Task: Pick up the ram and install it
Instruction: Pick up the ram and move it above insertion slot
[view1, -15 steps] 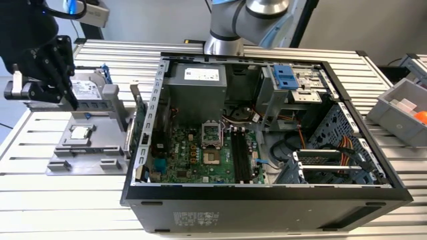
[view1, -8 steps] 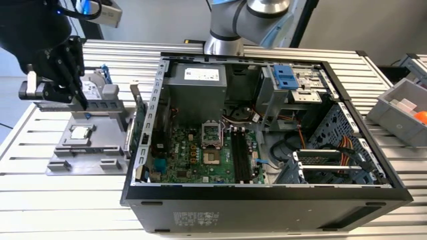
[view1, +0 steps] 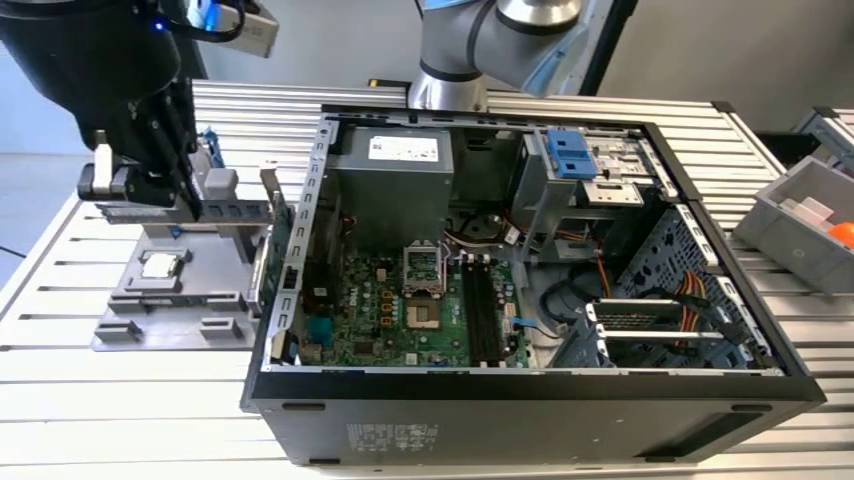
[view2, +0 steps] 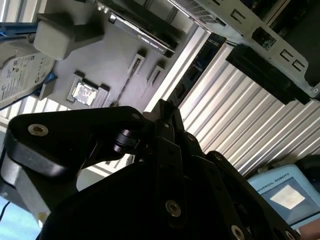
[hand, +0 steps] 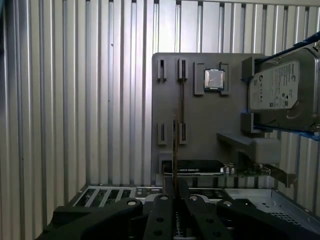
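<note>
Quickly, exterior view: counting one arm (view1: 461, 60), one gripper (view1: 171, 205), one ram (view1: 127, 211), one processor chip (view1: 160, 265), one grey fixture (view1: 134, 325), one open computer case (view1: 534, 385). Jaws pinched narrow on the ram, holding it level above the fixture's base, to the exterior view's left of the case. Ram here a thin dark-green strip, long and flat. Inside the case, one green motherboard (view1: 387, 320) with long black slots (view1: 481, 310), uncovered from above, well apart from the gripper, the case's side wall (view1: 304, 200) standing between. Ribbed table (view1: 40, 400) bare in front of the fixture; grey bin (view1: 801, 210) at the exterior view's right. Next, second wrist view: past the black gripper links, one hard drive (view2: 17, 70) in a blue-tabbed frame, the one chip in its pocket, one expansion card (view2: 145, 37) on edge at the fixture's rim nearest the case, one light-blue pendant (view2: 280, 192) on the table. Last, first wrist view: ram edge-on, one thin line rising from between the jaws, crossing the fixture face between two pairs of clips; touching the fixture or not, cannot tell. Clips on both sides of the ram; chip and hard drive off to one side, apart from it.
</note>
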